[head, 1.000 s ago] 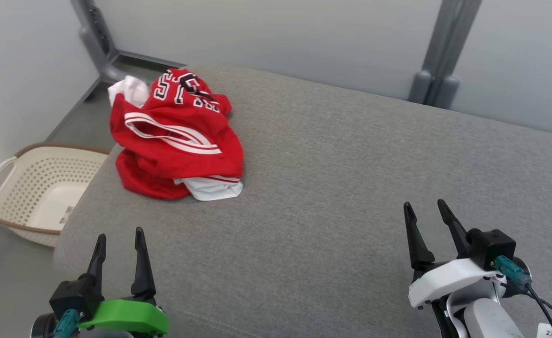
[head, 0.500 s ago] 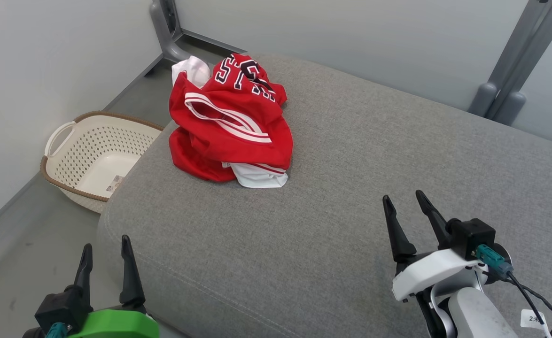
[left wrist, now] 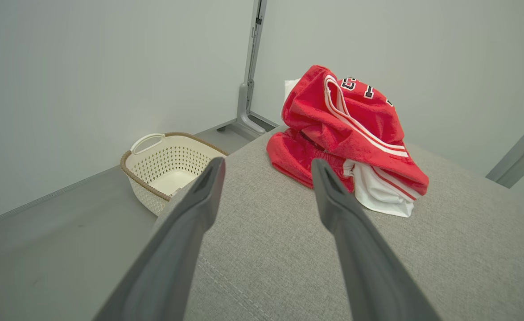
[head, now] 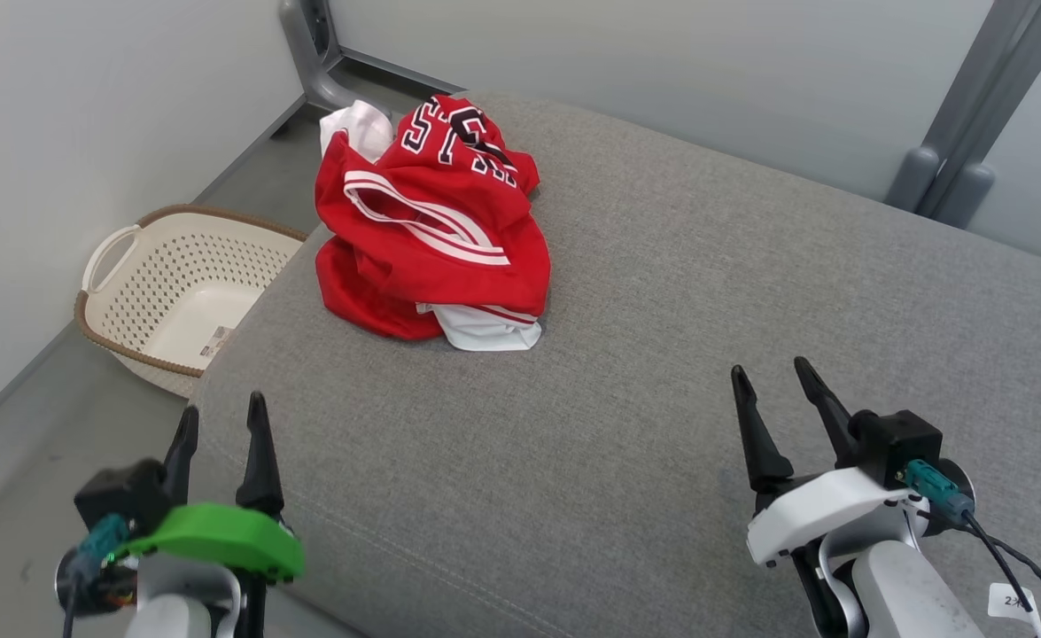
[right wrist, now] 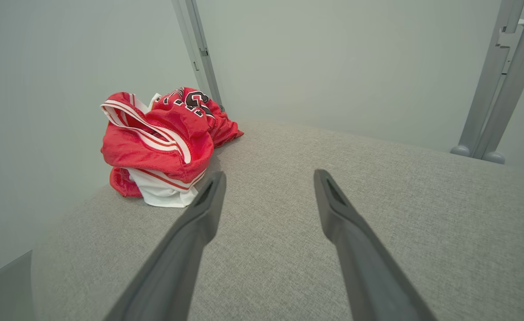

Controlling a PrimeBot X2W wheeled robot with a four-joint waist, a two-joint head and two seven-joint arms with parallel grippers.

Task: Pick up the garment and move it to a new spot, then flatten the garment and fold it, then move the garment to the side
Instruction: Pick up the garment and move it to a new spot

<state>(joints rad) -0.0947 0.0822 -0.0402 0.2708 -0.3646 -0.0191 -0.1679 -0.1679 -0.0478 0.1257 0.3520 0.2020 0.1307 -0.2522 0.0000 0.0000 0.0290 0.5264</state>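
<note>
A crumpled red garment [head: 427, 226] with white stripes, dark lettering and a white lining lies heaped at the far left corner of the grey cushioned surface [head: 662, 354]. The left wrist view has the garment [left wrist: 351, 133] ahead and slightly right of the fingers; from the right wrist the garment [right wrist: 163, 138] lies far off to the left. My left gripper [head: 223, 412] hovers open at the surface's near left edge, well short of the garment. Near the front right, my right gripper [head: 772, 372] stands open and empty above the cushion.
A cream perforated laundry basket [head: 166, 292] with a brown rim sits on the floor left of the cushion, also seen as the basket [left wrist: 168, 171] in the left wrist view. Grey metal posts [head: 954, 168] stand against the pale wall behind.
The camera swung left, shifting the whole scene rightward in the picture. Since half a second ago the left gripper has moved forward toward the cushion's edge; the garment has not moved.
</note>
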